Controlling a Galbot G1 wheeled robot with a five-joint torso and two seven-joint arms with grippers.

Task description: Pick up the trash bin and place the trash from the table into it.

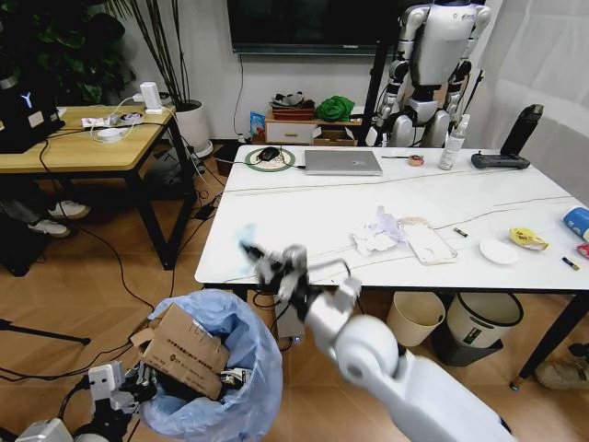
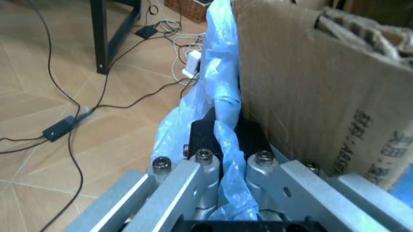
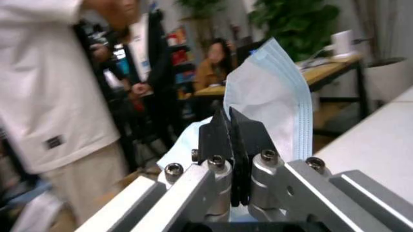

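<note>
Right hand (image 3: 231,145) pinches mask (image 3: 271,96), apparently upright.

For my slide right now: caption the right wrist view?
Right gripper shut on a light-blue face mask beside the table.

Floor: warm brown wood-look boards (image 1: 101,285), black cables trailing across.
Rear wall: plain white (image 1: 207,64), dark flat screen (image 1: 304,23) mounted high.
Left side: wooden-top desk on black legs (image 1: 83,147); leafy green plant (image 1: 64,46); white round planter (image 1: 195,124).
Rear centre: low wooden crate shelf (image 1: 308,129), green cloth bundle on top.
Right: pale sheer curtain (image 1: 543,55).
</note>
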